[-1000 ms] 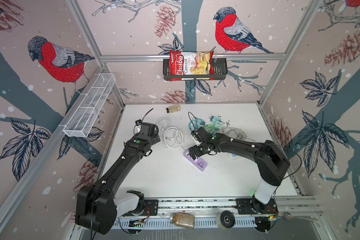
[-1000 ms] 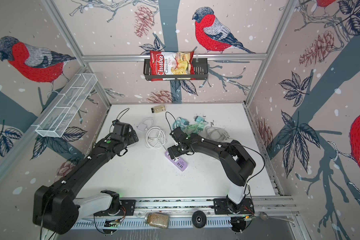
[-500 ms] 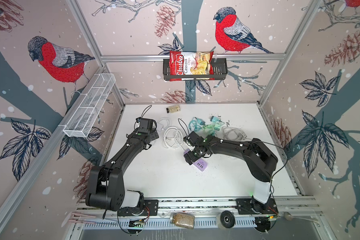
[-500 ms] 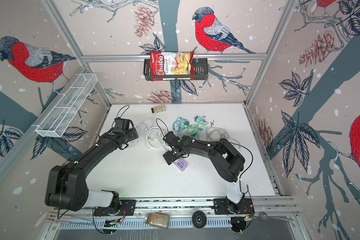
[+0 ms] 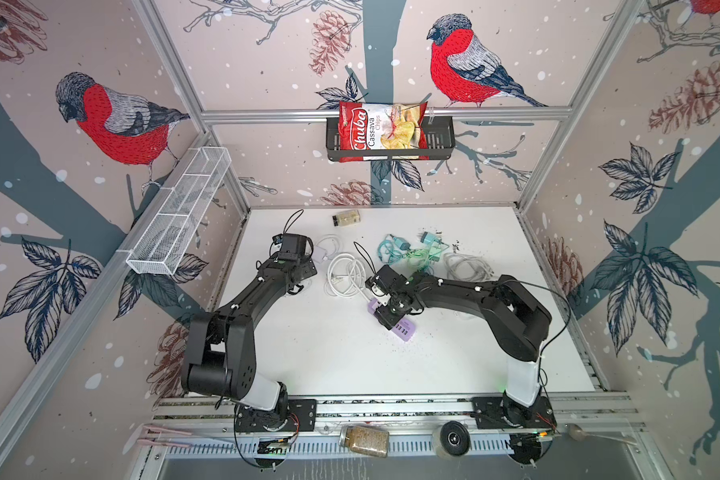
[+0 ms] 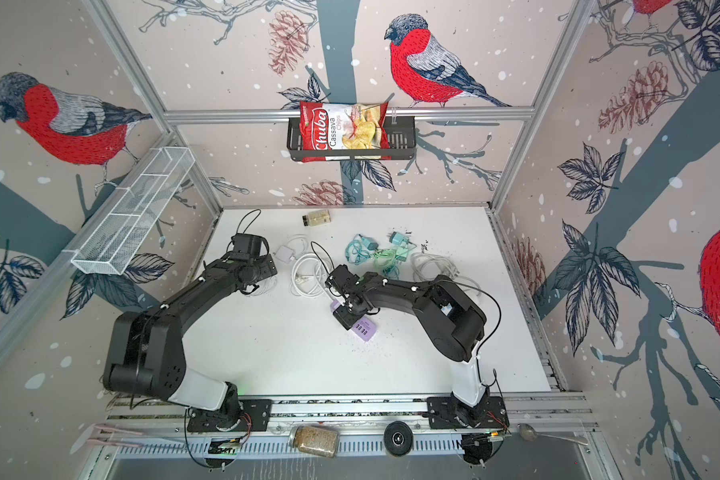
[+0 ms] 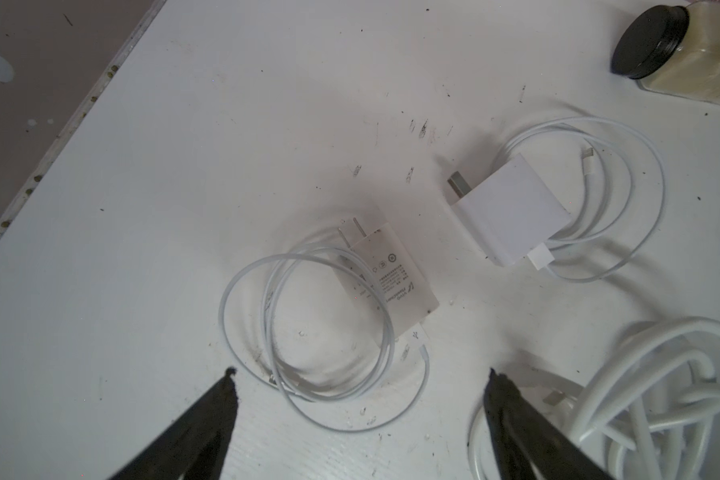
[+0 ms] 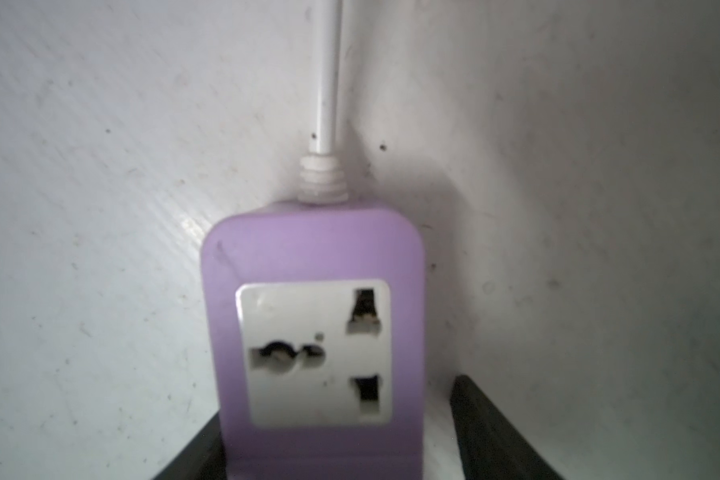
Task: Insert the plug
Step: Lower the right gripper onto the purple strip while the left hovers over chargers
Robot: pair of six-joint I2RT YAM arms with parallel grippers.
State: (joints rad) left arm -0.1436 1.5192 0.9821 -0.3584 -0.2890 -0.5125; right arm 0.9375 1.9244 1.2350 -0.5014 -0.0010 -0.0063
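— Item one, the plug?
— White charger [image 7: 391,282], prongs bare, flat on the counter [image 7: 142,208] amid a coiled cable [image 7: 225,299]. Left fingers [image 7: 208,424] spread wide beside it, holding nothing.
— And the socket?
— Purple power strip [image 8: 314,249], mid-counter. Right fingers [image 8: 487,419] straddled it, a gap showing one side.
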